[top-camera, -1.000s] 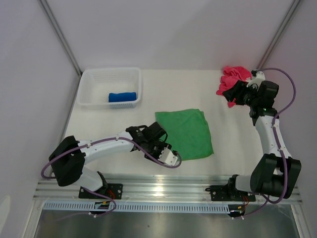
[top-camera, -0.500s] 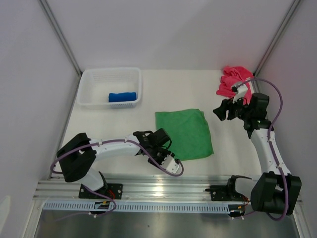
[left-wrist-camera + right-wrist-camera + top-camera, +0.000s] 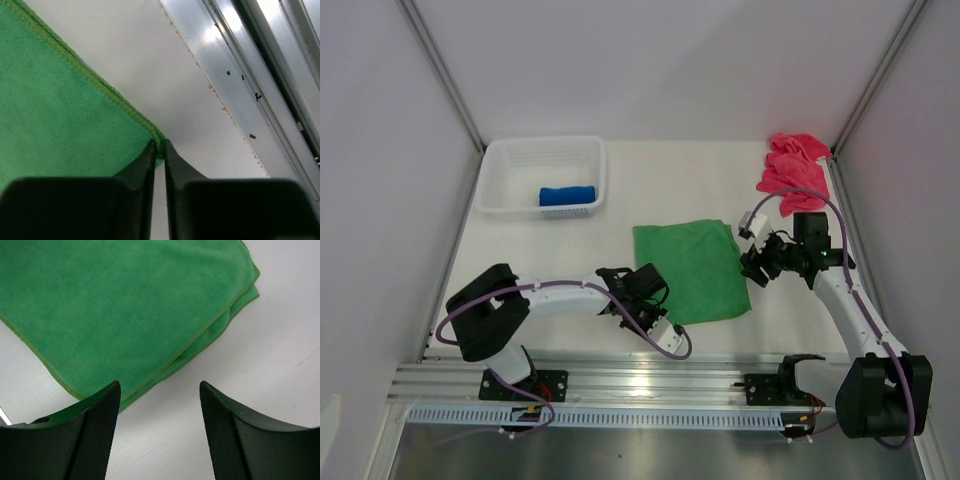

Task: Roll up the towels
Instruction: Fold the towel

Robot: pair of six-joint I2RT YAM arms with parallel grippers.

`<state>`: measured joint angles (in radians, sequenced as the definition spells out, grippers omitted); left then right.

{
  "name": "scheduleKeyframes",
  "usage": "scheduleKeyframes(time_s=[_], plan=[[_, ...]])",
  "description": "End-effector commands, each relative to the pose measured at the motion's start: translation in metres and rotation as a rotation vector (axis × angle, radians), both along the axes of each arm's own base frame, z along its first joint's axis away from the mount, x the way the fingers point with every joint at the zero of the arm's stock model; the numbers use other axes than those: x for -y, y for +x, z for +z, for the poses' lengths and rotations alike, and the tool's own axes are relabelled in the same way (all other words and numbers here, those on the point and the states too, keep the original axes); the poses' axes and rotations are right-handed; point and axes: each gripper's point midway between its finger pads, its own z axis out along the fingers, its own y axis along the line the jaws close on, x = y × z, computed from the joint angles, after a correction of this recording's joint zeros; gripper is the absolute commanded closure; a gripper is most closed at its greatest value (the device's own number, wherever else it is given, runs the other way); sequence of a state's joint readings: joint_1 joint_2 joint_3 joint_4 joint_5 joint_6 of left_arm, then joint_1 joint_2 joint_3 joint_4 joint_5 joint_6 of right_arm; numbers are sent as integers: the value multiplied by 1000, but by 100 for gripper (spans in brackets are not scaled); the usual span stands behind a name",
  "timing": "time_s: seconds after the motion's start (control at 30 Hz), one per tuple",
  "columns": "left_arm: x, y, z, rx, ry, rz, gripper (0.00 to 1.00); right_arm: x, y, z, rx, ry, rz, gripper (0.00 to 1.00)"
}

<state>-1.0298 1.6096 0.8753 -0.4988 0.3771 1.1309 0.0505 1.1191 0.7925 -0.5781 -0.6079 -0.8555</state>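
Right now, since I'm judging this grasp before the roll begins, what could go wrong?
The left gripper pinches only the very corner of the green towel, so the cloth could slip free on a pull. The right gripper, open, hovers by a doubled edge and might catch just the top layer, skewing the roll.

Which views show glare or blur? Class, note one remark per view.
Top external: strong glare on the metal rail. Left wrist: the same rail gleams white, and the near fingers are soft-edged. Right wrist: even light, green towel sharp.
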Motion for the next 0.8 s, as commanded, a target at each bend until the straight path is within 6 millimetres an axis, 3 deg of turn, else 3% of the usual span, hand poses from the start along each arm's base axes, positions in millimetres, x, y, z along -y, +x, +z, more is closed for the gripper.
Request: scheduleKeyframes(time_s=[0.0, 0.07, 0.17, 0.2, 0.33, 0.5, 0.67, 0.77], plan=[[3, 1, -4, 10, 8, 0, 93, 9, -6, -4, 51, -97, 50, 33], [2, 8, -2, 14, 12, 54, 99, 13, -9, -13, 61, -129, 57, 33], [0, 26, 5, 11, 8, 167, 99, 12, -22, -33, 70, -181, 143, 33], [1, 38, 12, 11, -9, 211, 99, 6, -30, -38, 53, -188, 190, 34], [2, 56, 27, 0, -38, 283, 99, -7, -63, -63, -12, -258, 325, 36], [-4, 53, 27, -5, -39, 270, 99, -6, -90, -80, -48, -315, 397, 36], [-7, 54, 28, -33, -37, 293, 99, -2, -90, -91, -57, -405, 460, 35], [-7, 57, 29, -33, -41, 297, 99, -6, -74, -94, -20, -433, 462, 36]])
